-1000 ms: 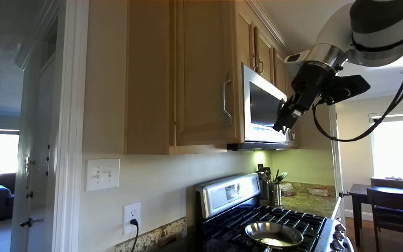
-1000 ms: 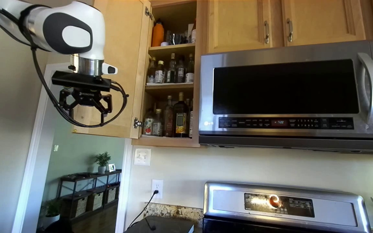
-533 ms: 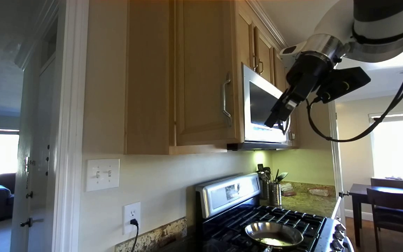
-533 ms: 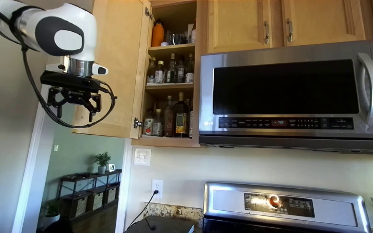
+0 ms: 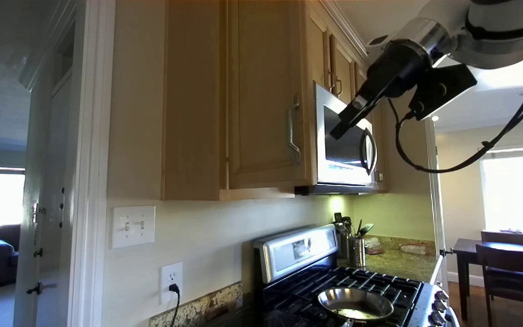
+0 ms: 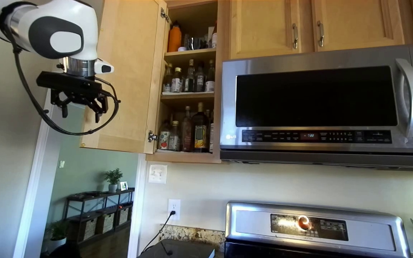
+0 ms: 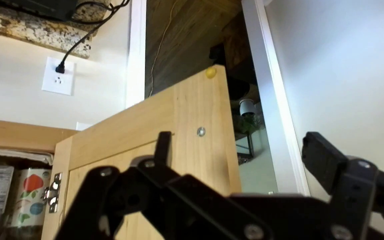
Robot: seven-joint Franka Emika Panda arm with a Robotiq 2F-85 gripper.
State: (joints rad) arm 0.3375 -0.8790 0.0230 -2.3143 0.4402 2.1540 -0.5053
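Wrist view: the gripper [image 7: 241, 150] is hovering wide-spread near the open cabinet door [image 7: 145, 138], bottles [image 7: 28, 196] standing beyond its hinge [image 7: 53, 193].

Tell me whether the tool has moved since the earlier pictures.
Yes. In an exterior view, the tool has shifted left and upward in the picture, judged against the fixed microwave, and now appears farther from it.

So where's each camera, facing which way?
In an exterior view: out front, looking up at microwave and open cupboard; arm, claw upper left.
In an exterior view: from the side, looking along the wall past cupboard door's outer face; arm, claw upper right.
Wrist view: on the arm, room upside down, facing the cupboard door's inner side; claw at bottom.
Both exterior views share microwave, stove, socket, claw.
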